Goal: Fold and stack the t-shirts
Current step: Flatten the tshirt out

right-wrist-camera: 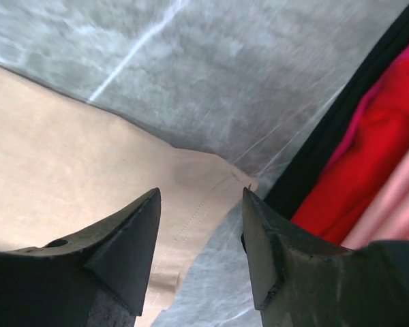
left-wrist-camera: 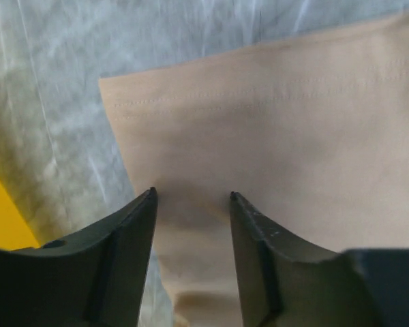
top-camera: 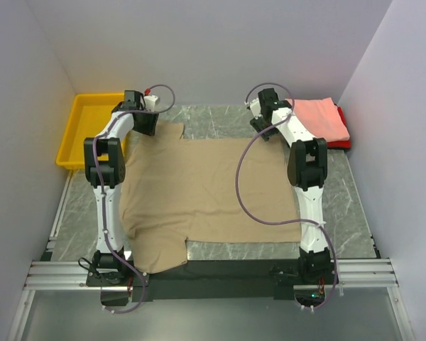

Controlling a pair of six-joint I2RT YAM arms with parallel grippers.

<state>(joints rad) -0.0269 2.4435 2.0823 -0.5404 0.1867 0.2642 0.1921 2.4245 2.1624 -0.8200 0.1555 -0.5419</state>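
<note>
Hovering over the far corners of the tan t-shirt (top-camera: 206, 192), which lies spread flat on the bench (top-camera: 220, 117), the left tool (left-wrist-camera: 193, 193) and right tool (right-wrist-camera: 202, 191) both stand open, holding nothing. A clean fold probably needs each tool to straddle its corner's hem and both to close together. The salmon pink shirt (top-camera: 323, 117) rests folded on the red shirt (right-wrist-camera: 354, 170), far right.

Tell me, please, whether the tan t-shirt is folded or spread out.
Spread out. The tan t-shirt lies flat across the table with both sleeves extended on the left side, and no folded-over part shows.
</note>
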